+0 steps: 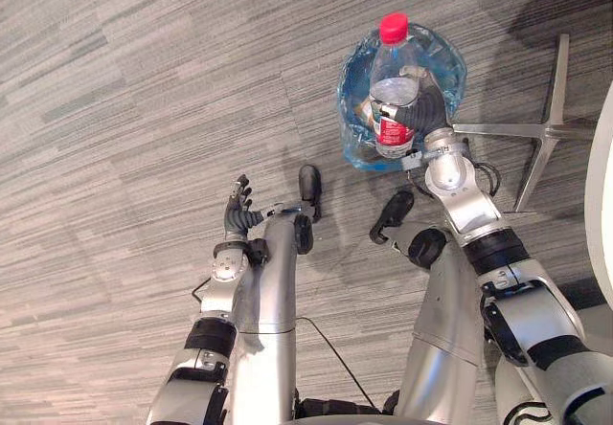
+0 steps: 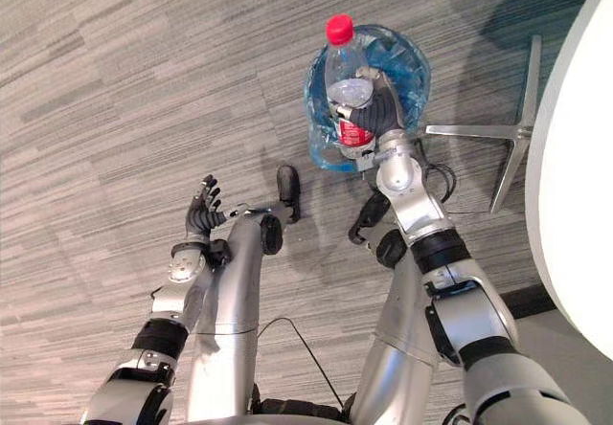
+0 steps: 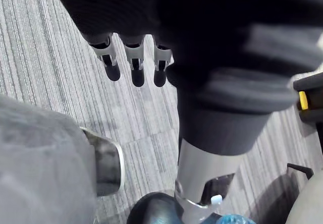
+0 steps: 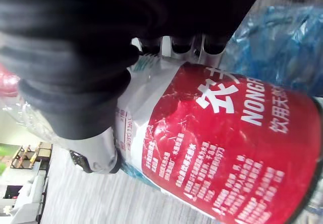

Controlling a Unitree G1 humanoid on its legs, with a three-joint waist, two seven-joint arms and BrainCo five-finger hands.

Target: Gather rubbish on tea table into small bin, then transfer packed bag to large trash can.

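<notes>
Your right hand (image 1: 421, 111) has its fingers and thumb curled round a clear plastic bottle (image 1: 395, 90). It grips the bottle at the red label (image 4: 222, 153), about mid-body. The bottle is tipped close to flat with its red cap (image 1: 394, 27) pointing away from you. It hangs over the small bin (image 1: 356, 138), which sits on the floor (image 1: 144, 80) to the far right, just left of the table's metal foot (image 1: 546, 130). The blue bag (image 1: 450, 61) lining the bin spreads open under the bottle.

Expect the bottle to be light. The wall above the label looks thin and a little crumpled, and you cannot tell how much liquid is inside, if any. Thin plastic like this gives under pressure and its surface is slick, so a hard squeeze may dent it or pop it sideways out of your fingers. The label band is the best place to hold, because the wrap offers more friction and the body is widest there. The neck under the cap is stiffer but narrow.

The bag is soft film and will not guide the bottle. If the bottle lands on the rim it could tip off onto the floor, so line it up over the middle of the opening before you loosen your grip.

Your left hand (image 1: 238, 210) hangs near left, well apart from the bin. Its fingers (image 3: 132, 67) are relaxed and hold nothing.
</notes>
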